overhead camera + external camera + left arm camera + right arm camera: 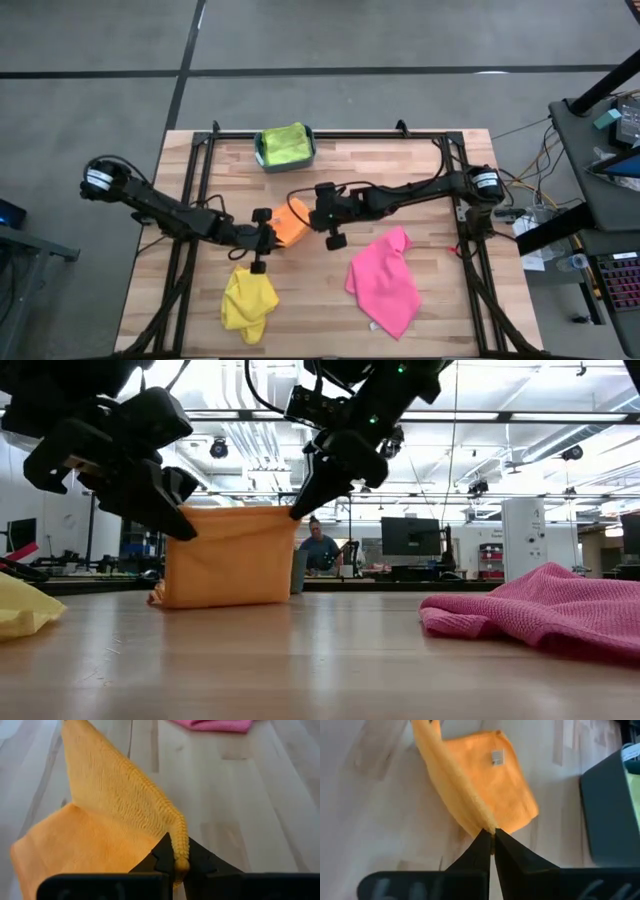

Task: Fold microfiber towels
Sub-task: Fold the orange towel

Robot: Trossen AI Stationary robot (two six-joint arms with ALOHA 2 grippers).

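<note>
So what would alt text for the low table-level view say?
Two dark robot grippers, left gripper and right gripper, hold an orange towel up by its top corners. A pink towel lies crumpled nearby.

Middle's getting crowded: both arms are hanging over the orange towel (292,222). Yellow towel (248,303) and pink towel (385,280) are flanking open wood table (315,310) up front.

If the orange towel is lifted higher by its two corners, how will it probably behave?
Probably floppy: the orange towel hangs limp between the left gripper and right gripper, both pinching its top edge. Likely light, since fingertip pinches carry it. Its looped surface probably resists slipping.
</note>
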